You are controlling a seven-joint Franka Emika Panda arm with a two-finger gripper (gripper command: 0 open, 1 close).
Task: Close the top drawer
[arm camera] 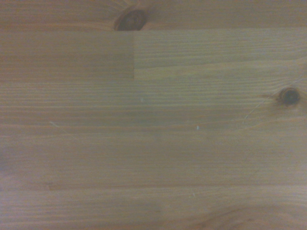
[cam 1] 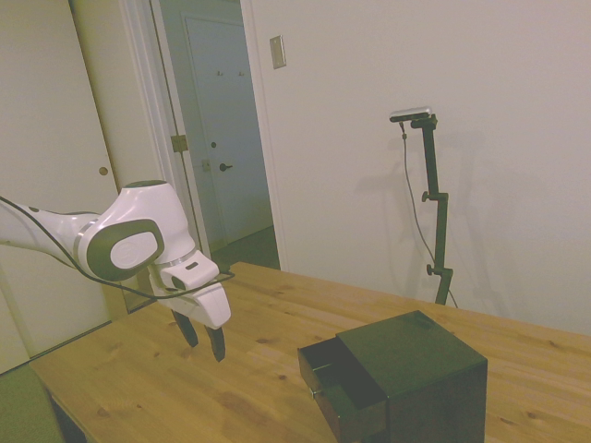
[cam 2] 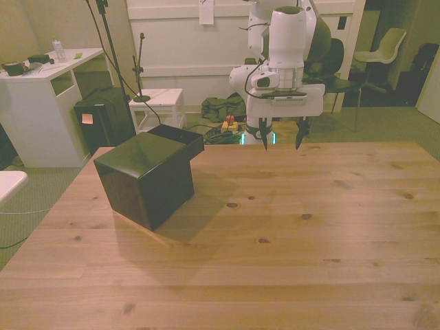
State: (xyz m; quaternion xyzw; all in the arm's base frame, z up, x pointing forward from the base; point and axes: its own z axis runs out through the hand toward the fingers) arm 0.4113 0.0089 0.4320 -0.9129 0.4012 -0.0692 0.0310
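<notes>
I have the gripper (cam 2: 282, 142) hanging above bare table (cam 2: 289, 227), fingers spread and holding nothing, well apart from the cabinet (cam 2: 146, 180). The top drawer (cam 1: 334, 367) sticks out of the cabinet's upper front, pulled open on the side facing the gripper.

text: none readable | checked: all three views | labels, brands, numbers, signs: none legible on any surface
</notes>
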